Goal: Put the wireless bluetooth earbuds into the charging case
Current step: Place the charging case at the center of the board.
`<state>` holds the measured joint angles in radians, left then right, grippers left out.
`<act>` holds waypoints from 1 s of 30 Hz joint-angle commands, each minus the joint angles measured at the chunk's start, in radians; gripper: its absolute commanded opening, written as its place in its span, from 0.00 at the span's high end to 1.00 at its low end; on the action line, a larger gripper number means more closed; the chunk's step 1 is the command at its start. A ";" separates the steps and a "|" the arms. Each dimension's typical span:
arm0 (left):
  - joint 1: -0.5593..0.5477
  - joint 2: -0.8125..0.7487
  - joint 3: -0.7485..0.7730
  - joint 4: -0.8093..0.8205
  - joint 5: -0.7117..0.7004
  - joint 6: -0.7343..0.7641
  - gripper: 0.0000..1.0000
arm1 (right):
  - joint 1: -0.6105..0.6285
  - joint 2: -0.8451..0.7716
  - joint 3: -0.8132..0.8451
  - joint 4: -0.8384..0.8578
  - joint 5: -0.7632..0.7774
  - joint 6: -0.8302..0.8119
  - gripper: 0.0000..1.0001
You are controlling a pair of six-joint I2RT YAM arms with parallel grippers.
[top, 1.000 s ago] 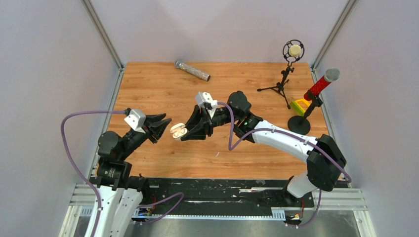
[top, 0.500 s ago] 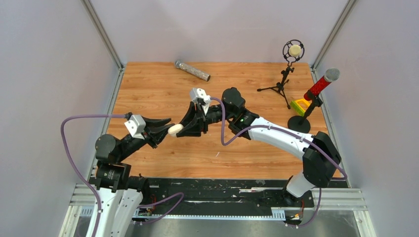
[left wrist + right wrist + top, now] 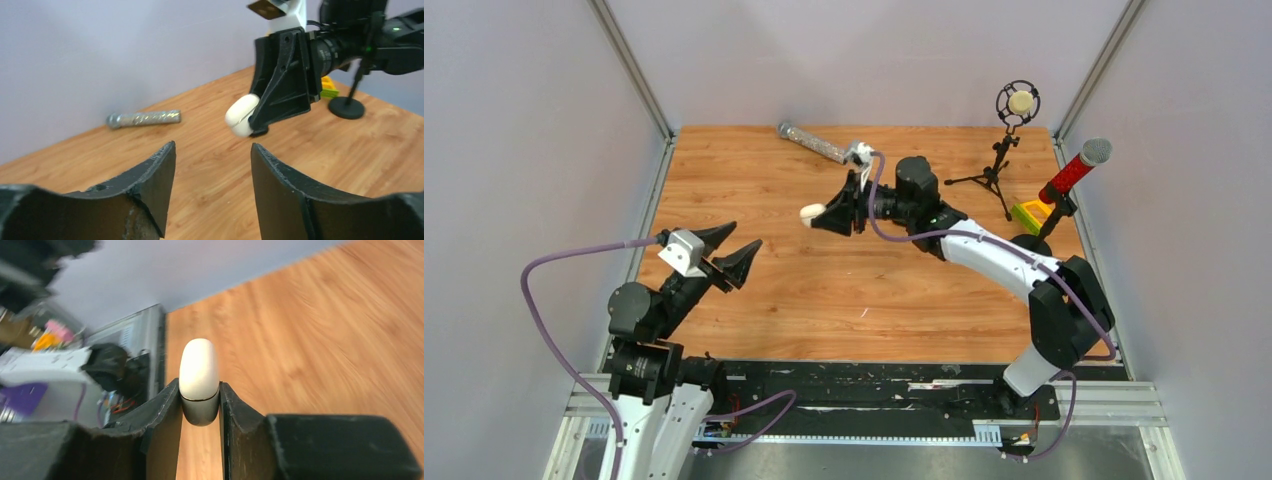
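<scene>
Glossy, light, slippery plastic, I judged, so my right jaws pinched the charging case (image 3: 199,371) by its base, left jaws wide.

Top view looking down over the table (image 3: 754,170), wrist views close along their jaws, all sharing the charging case (image 3: 812,212).

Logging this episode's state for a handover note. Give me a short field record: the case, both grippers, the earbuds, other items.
charging case: white, lid closed, clamped between the right jaws
right gripper: shut on charging case
left gripper: open, empty, pointing toward the case
earbuds: not visible
other items: silver microphone lying flat; red microphone on a stand
</scene>
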<state>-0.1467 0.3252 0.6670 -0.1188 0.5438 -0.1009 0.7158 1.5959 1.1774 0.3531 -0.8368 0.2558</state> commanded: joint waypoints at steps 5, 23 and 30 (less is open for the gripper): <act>0.001 -0.007 -0.051 -0.141 -0.327 0.051 0.23 | -0.215 0.189 0.015 -0.255 0.244 0.327 1.00; 0.001 -0.010 -0.142 -0.135 -0.383 0.066 0.15 | -0.283 0.482 0.142 -0.334 0.267 0.430 0.58; 0.001 -0.010 -0.136 -0.114 -0.414 0.073 0.02 | -0.282 0.375 0.121 -0.489 0.368 0.340 0.36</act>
<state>-0.1471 0.3202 0.5243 -0.2829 0.1642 -0.0452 0.4370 2.0743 1.2850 -0.0341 -0.5510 0.6632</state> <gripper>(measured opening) 0.923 0.614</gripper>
